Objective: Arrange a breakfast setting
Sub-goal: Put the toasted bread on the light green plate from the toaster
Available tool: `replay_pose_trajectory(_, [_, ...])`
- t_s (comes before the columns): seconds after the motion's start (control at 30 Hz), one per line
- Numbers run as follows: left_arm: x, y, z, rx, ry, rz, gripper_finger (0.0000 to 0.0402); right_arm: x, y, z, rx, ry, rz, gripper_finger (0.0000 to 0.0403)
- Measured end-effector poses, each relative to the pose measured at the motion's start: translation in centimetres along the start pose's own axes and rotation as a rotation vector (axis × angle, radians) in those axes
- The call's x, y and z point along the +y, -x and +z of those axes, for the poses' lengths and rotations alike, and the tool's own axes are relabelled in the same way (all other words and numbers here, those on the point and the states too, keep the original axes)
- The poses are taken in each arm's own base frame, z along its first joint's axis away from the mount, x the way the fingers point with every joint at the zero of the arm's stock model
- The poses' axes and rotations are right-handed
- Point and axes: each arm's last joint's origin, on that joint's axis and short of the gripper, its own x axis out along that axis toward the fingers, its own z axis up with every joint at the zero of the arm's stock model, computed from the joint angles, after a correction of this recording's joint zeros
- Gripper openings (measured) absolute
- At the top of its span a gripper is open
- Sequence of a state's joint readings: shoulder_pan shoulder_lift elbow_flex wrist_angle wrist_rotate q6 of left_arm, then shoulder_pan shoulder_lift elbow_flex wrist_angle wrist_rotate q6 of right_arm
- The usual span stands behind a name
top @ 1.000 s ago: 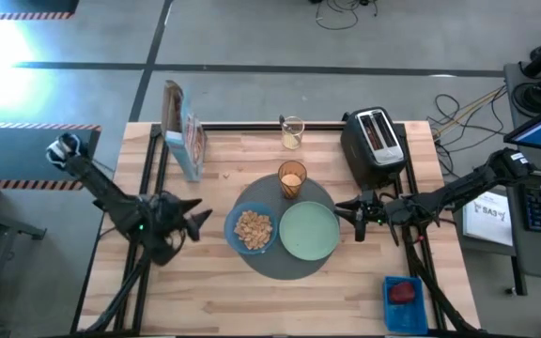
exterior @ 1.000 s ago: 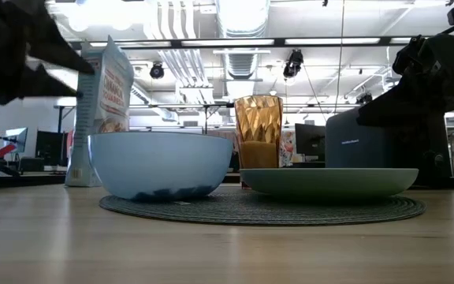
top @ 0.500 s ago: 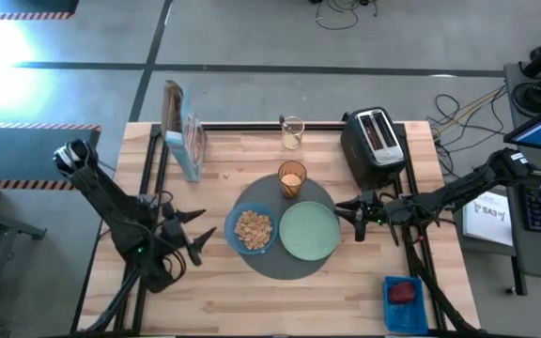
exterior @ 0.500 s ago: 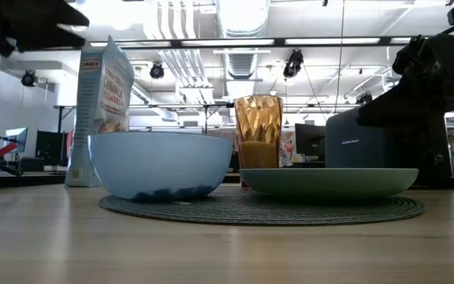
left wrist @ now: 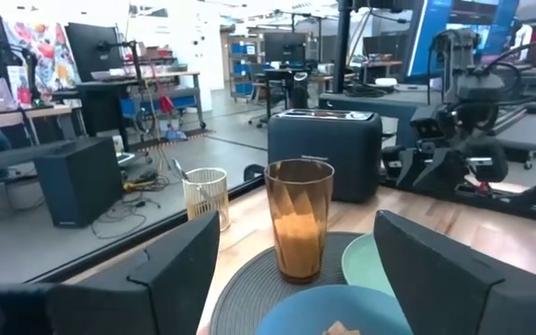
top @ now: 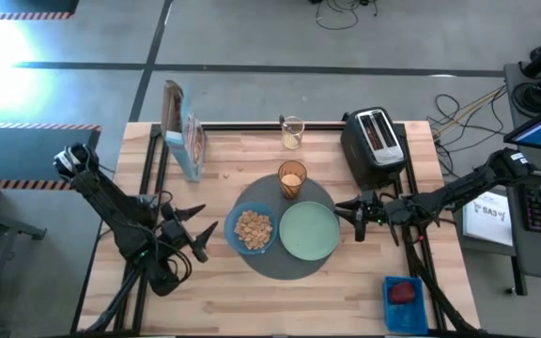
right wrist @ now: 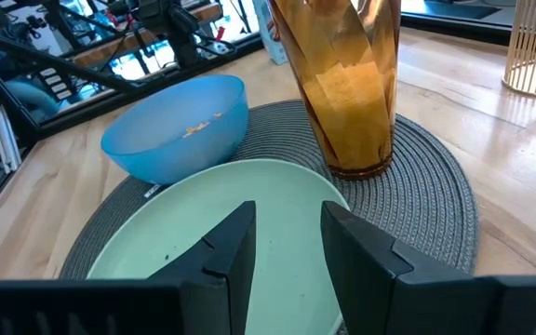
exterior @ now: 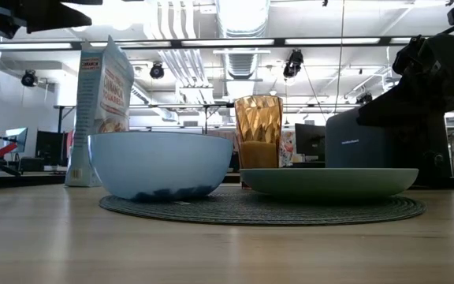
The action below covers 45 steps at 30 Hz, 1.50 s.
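Four things of the breakfast setting sit together in the middle of the wooden bench (top: 252, 300). The round dark-grey woven mat (top: 285, 268) lies flat. On it stand the small blue bowl (top: 252, 228) with cereal on the left side and the pale green round plate (top: 309, 230) on the right side, just beside each other. The tall amber glass of orange drink (top: 291, 178) stands at the far edge of the mat. I can see what looks like a spoon in the pale wire cup.

The left hand (top: 198, 237) is just to the left of the bowl, with its two dark fingers spread wide apart and nothing between them. From its own camera it looks past the bowl's rim at the glass. The right hand (top: 357, 218) is just to the right of the plate. Its fingers are a small way apart and hold nothing.

The bowl lies to the right of the left hand, and that hand is the nearer one to it. The plate lies to the left of the right hand. So I think each hand would take the thing on its own side.

A black toaster (top: 375, 139) stands at the far right, a blue cereal box (top: 184, 139) at the far left, and a pale wire cup (top: 292, 131) at the far edge.
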<state>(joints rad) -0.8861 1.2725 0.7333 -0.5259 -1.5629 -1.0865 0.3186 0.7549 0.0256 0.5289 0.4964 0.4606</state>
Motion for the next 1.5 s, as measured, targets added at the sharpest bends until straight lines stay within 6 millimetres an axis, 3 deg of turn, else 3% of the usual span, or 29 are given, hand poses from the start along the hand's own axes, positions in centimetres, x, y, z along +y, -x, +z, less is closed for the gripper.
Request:
replay_pose_trajectory(0.5, [1.4, 0.0, -0.4, 0.000, 0.006, 0.002, 0.0270, -0.1, -0.1, 0.2, -0.021, -0.008, -0.024, 0.0114])
replay_pose_trajectory(0.7, [1.6, -0.4, -0.5, 0.000, 0.020, 0.018, 0.0270, 0.2, -0.2, 0.8, -0.044, -0.147, 0.008, 0.0114])
replay_pose_trajectory(1.0, [1.8, -0.6, -0.6, 0.000, 0.019, 0.032, 0.0270, 1.1, -0.4, 2.3, -0.089, -0.113, 0.001, 0.0114])
replay_pose_trajectory(1.17, [2.0, -0.9, -0.6, -0.004, 0.005, 0.047, 0.0270, 1.6, -0.6, 3.2, -0.107, -0.233, 0.025, 0.0114])
replay_pose_trajectory(1.4, [2.1, -1.0, -0.5, -0.007, 0.006, 0.056, 0.0270, 2.5, -0.7, 5.1, -0.158, -0.270, 0.044, 0.0114])
replay_pose_trajectory(1.5, [2.2, -1.1, -0.4, -0.007, 0.014, 0.060, 0.0270, 2.8, -0.8, 6.2, -0.210, -0.333, -0.014, 0.0114])
